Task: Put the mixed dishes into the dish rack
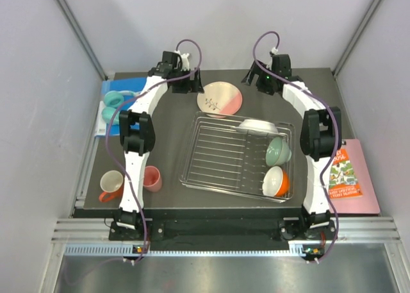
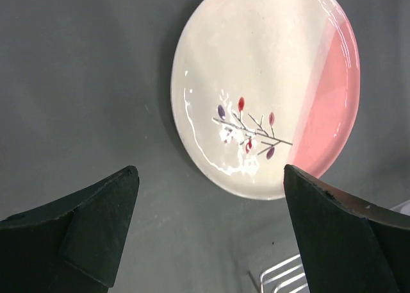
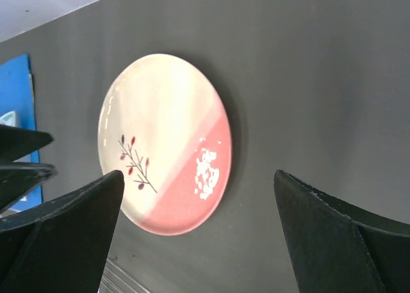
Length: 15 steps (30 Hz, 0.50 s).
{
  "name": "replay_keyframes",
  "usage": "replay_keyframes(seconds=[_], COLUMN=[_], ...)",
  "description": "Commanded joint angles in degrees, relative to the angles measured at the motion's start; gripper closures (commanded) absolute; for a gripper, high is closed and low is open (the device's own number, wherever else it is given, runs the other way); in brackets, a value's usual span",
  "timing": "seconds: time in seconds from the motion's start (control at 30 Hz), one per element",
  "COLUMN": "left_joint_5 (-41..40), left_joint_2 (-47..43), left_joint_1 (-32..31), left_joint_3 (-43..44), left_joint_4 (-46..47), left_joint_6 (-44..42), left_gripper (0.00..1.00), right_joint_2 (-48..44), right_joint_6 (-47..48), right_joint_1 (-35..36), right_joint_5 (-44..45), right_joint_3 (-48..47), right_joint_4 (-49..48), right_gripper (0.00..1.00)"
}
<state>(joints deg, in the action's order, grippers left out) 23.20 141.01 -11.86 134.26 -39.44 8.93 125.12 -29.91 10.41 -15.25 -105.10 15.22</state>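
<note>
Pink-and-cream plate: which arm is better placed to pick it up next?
Left, probably. The left pincer, open, frames the pink-and-cream plate large and between its fingers. The right pincer, also open, sees it smaller and off toward one finger.

The pink-and-cream plate [image 2: 266, 88], marked with a small twig, lies flat on the dark desk [image 1: 170, 145] just ahead of the left end effector [image 2: 210, 169] and the right end effector [image 3: 197, 172], touching neither. The silver wire dish rack [image 1: 211, 155] sits behind both, toward the arm bases. Its right end holds the tilted white plate [image 1: 257, 125], the mint-green bowl [image 1: 277, 150] and the orange bowl with white inside [image 1: 275, 181], both tipped. The pink cup [image 1: 152, 178] and the upright orange mug [image 1: 111, 184] stand well behind the left end effector.
</note>
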Motion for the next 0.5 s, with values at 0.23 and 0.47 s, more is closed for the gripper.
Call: replay_keyframes(seconds=[0.23, 0.47], left_joint_5=[-2.72, 0.60], left_joint_2=[6.38, 9.89], left_joint_1=[0.34, 0.26], left_joint_3=[0.74, 1.53], left_joint_4=[9.38, 11.23], left_joint_6=[5.04, 6.45], left_gripper=[0.05, 0.06], right_joint_2=[6.36, 14.27], right_joint_6=[-5.09, 5.65], right_joint_1=[-0.05, 2.42], right_joint_5=[-6.74, 3.91], right_joint_3=[-2.11, -19.00], right_joint_4=[-4.90, 14.75], right_gripper=[0.00, 0.00])
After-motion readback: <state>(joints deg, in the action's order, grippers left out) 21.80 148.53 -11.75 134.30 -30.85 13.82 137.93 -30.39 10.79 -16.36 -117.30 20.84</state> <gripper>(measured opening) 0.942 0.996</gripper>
